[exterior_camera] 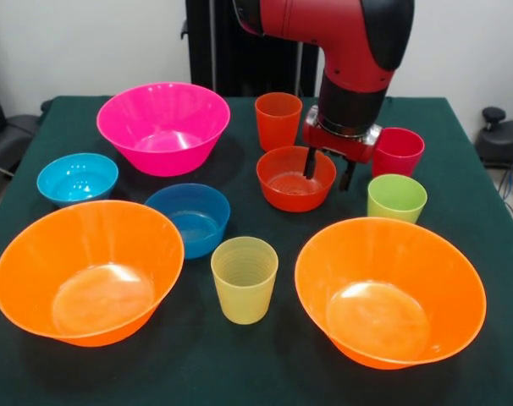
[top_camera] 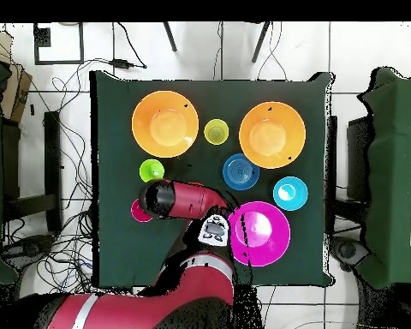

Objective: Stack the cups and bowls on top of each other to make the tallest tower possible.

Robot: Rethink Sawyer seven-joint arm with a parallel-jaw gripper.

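My gripper (exterior_camera: 328,172) is open and low over the right rim of the small red-orange bowl (exterior_camera: 289,182). One finger (exterior_camera: 310,163) is inside the bowl and the other is just outside it. Behind the bowl stands an orange cup (exterior_camera: 278,120). To its right are a red-pink cup (exterior_camera: 398,150) and a lime green cup (exterior_camera: 396,198). A ribbed yellow cup (exterior_camera: 245,279) stands at the front centre between two large orange bowls (exterior_camera: 87,271) (exterior_camera: 390,289). Everything stands alone and upright. In the overhead view the arm (top_camera: 187,199) hides the gripper, the red-orange bowl and the orange cup.
A large magenta bowl (exterior_camera: 163,127), a light blue bowl (exterior_camera: 77,178) and a darker blue bowl (exterior_camera: 189,218) fill the left half of the dark green table (exterior_camera: 468,190). Chairs (top_camera: 389,171) stand at the table's sides, and cables (top_camera: 72,86) lie on the floor.
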